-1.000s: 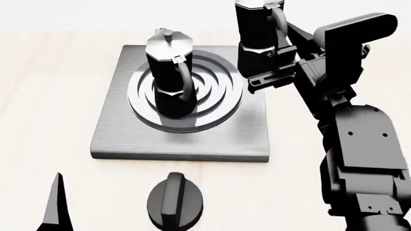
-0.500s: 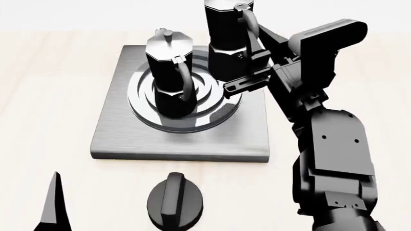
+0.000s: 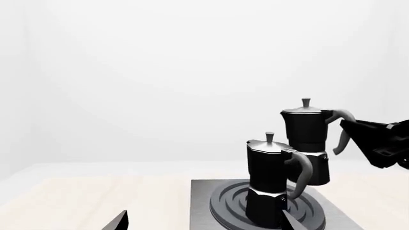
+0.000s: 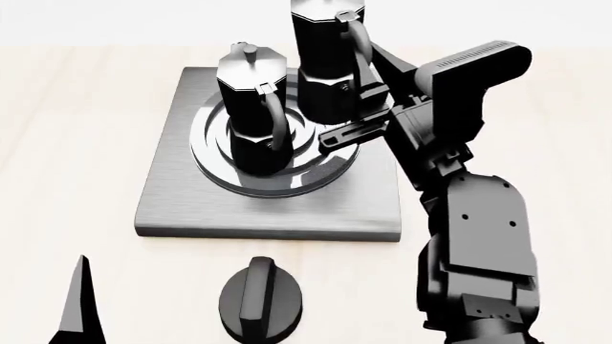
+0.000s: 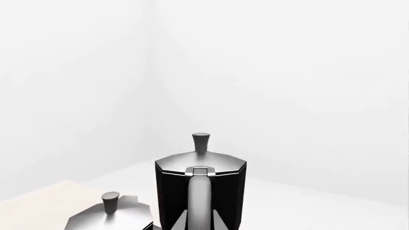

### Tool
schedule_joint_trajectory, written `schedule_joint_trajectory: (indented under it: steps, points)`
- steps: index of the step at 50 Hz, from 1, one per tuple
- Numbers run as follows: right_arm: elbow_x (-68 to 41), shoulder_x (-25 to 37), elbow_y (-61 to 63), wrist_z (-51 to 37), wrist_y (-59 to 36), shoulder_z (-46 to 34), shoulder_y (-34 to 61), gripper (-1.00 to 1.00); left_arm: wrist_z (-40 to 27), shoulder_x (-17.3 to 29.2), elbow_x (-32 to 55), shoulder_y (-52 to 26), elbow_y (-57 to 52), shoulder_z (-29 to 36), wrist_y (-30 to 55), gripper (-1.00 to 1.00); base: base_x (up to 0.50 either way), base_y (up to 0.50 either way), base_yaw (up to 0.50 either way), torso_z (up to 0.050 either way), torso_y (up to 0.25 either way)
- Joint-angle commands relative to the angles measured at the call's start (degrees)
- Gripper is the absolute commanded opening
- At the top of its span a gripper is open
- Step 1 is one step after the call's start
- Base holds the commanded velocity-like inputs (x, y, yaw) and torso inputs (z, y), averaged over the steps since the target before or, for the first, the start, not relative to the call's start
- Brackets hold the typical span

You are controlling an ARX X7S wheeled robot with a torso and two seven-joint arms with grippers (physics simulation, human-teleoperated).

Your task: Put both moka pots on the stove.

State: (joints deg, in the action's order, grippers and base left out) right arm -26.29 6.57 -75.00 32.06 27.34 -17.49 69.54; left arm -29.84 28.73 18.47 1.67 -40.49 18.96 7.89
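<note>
Head view: right gripper (image 4: pixel 368 107) reaches in from the right over the stove (image 4: pixel 268 211), its fingers closed against the handle side of the held moka pot (image 4: pixel 325 64). One finger (image 4: pixel 354 132) shows as a dark bar running low beside the pot's base; the other is mostly hidden behind the handle, so how wide they stand cannot be read exactly. Held pot upright, hanging clear above the back right part of the rings; left wrist view confirms its base sits higher than the seated moka pot's (image 3: pixel 271 184) base, with a gap under it. Seated moka pot (image 4: pixel 254 115) stands upright on the dark concentric rings, near the centre of the slab, handle turned toward the camera. The two pots are close, side by side, apparently not touching. Right wrist view looks straight along the handle of the held moka pot (image 5: pixel 201 187), lid and knob above; the other pot's lid shows low beside it. Left gripper (image 4: pixel 82 308): only one dark fingertip pokes into the near left corner of the head view, well apart from the stove, nothing visible between its fingers, opening cannot be told. Black knob (image 4: pixel 261 297) lies on the pale table (image 4: pixel 67 143) just in front of the stove's near edge.
</note>
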Motion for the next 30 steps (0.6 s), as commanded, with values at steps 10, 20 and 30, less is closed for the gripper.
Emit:
schedule_joint_trajectory:
  steps: [10, 20, 30]
  points:
    - [11.8, -1.18, 0.06, -0.27, -0.6, 13.78, -0.75, -1.0, -0.17, 0.17, 0.01, -0.08, -0.05, 0.19, -0.04, 1.0, 0.0, 0.0, 0.0, 0.001, 0.001]
    - [16.61, -1.49, 0.05, -0.52, -1.46, 18.22, -1.84, -1.0, -0.3, 0.2, -0.06, -0.11, -0.08, 0.34, -0.04, 1.0, 0.0, 0.0, 0.0, 0.0, 0.001]
    - [19.71, -2.14, 0.06, -0.01, -1.93, 21.67, -1.89, -1.0, -0.4, 0.32, 0.15, -0.06, -0.17, 0.32, -0.07, 1.0, 0.0, 0.0, 0.0, 0.0, 0.002]
